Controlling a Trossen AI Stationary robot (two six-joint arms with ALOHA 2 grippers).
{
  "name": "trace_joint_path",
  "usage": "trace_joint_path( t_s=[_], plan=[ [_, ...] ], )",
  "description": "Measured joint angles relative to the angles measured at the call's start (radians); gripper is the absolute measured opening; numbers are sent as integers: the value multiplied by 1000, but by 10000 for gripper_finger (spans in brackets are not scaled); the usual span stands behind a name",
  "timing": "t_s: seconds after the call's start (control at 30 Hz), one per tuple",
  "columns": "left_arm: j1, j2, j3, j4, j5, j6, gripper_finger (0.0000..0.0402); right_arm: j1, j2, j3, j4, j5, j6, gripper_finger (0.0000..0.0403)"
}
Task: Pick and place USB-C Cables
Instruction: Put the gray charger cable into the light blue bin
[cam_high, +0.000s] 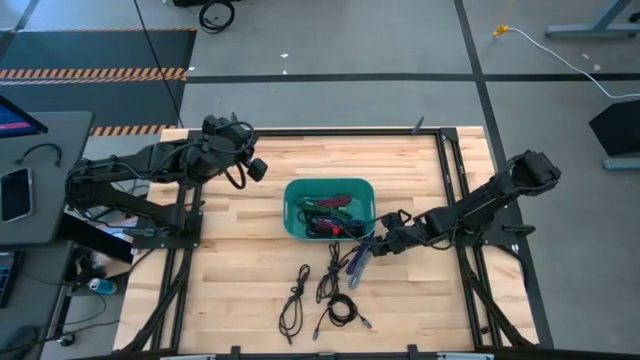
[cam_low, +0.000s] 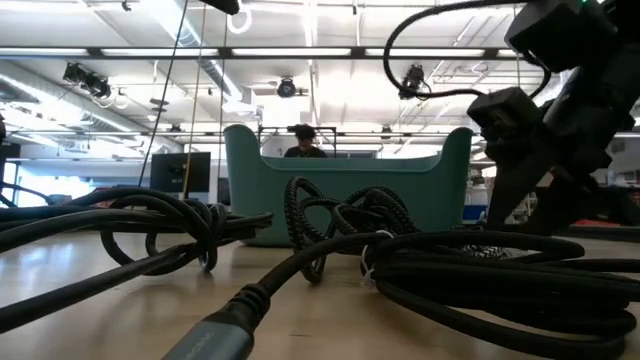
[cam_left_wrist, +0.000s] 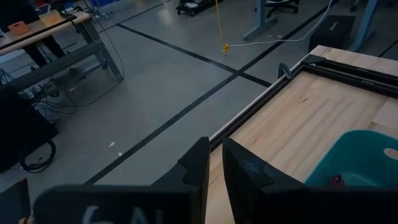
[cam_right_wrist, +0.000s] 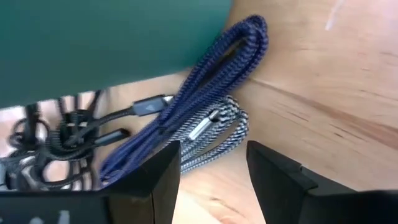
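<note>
Both dark jointed arms carry looping black cables and angular black fingers (cam_right_wrist: 273, 180).

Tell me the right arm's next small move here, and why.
Probably ease the right gripper down and forward until the grey braided cable sits between its fingers, then close. Its jaws stand open just short of that folded cable, which lies on the table beside the bin, next to a blue one. The left gripper waits, shut, off to the side.
</note>
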Motion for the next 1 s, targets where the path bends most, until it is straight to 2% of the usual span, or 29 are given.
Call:
trace_joint_path(
  t_s=[0.37, 0.5, 0.7, 1.0],
  plan=[
    [0, 0, -1, 7, 0, -3, 50, -7, 17, 3, -8, 0, -5, 181],
    [0, 0, -1, 8, 0, -3, 50, -7, 19, 2, -12, 0, -7, 132],
    [0, 0, -1, 8, 0, -3, 50, -7, 22, 0, -15, -3, -26, 13],
    [0, 0, -1, 8, 0, -10, 50, -5, 21, 0, -9, -28, -33, 3]
  ],
)
